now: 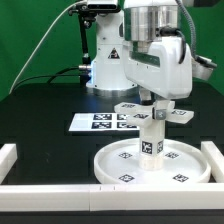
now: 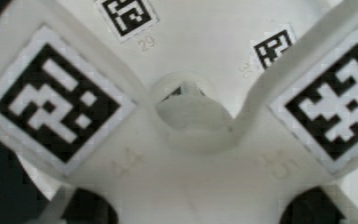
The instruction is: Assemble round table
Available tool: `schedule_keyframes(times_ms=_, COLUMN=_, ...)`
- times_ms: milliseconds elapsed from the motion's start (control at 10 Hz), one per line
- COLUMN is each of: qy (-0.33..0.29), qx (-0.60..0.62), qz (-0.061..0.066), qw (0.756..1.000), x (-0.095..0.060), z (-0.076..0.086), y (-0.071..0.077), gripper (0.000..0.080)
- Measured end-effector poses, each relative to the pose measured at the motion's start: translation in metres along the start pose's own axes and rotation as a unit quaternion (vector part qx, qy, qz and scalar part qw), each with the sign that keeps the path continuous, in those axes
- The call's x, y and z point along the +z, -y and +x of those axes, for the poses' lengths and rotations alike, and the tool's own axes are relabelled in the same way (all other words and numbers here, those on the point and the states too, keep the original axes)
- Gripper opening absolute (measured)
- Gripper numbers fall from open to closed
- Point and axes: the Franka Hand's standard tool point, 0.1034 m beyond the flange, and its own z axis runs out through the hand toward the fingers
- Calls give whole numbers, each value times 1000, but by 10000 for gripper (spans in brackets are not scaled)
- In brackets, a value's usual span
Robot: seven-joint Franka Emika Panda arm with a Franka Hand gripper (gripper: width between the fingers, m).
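The large round disc (image 1: 122,168) lies flat near the table's front. The short cylindrical leg (image 1: 151,140) stands upright on its central hub. The cross-shaped base (image 1: 150,112) sits on top of the leg, its arms carrying square tags. My gripper (image 1: 152,99) comes straight down onto the base. In the wrist view the cross-shaped base (image 2: 190,110) fills the picture, with tagged arms on either side of its round middle socket. The middle of the base lies between my dark fingers (image 2: 83,206), and the gripper (image 2: 202,208) is shut on it.
The marker board (image 1: 100,121) lies flat behind the disc, toward the exterior view's left. Long white border rails run along the left (image 1: 8,156), the front (image 1: 60,201) and the right (image 1: 215,152). The arm's white base (image 1: 108,62) stands at the back.
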Motion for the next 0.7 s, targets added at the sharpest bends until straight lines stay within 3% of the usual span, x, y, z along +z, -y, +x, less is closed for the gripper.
schedule_keyframes(times_ms=300, qy=11, qx=177, qz=9, qw=984, x=0, z=-1, y=1, gripper=442)
schedule_keyframes(times_ms=500, qy=11, qx=304, qz=12, qw=953, x=0, z=-1, y=2, gripper=442)
schedule_keyframes(times_ms=700, qy=13, qx=324, qz=14, qw=946, x=0, z=0, y=1, gripper=442)
